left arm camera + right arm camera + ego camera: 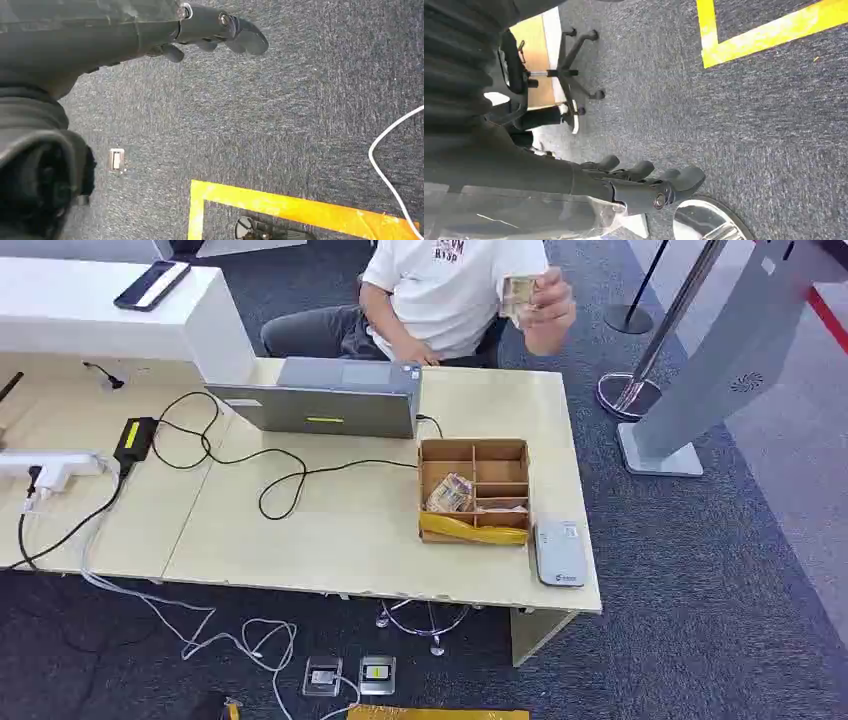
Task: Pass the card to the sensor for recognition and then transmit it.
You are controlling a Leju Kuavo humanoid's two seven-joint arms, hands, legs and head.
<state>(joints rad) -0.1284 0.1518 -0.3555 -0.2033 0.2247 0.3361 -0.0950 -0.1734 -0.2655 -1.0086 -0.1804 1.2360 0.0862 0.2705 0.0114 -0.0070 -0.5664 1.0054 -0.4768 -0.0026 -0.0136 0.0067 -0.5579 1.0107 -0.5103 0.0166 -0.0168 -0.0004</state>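
Our left hand (220, 32) hung over the carpet with its fingers loosely apart, holding nothing; our right hand (649, 182) hung likewise, empty. Beyond them, on the counter (330, 530), the sensor (559, 552) lay just beside the cardboard box (474, 490). The card (519, 295) was well beyond that box, held up in a person's hand (545, 305). We judged it light, thin, stiff and slippery, best pinched by its free edge between thumb and finger.

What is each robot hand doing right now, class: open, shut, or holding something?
Left robot hand: open, holding nothing, hanging over the carpet.
Right robot hand: open, holding nothing, fingers apart.
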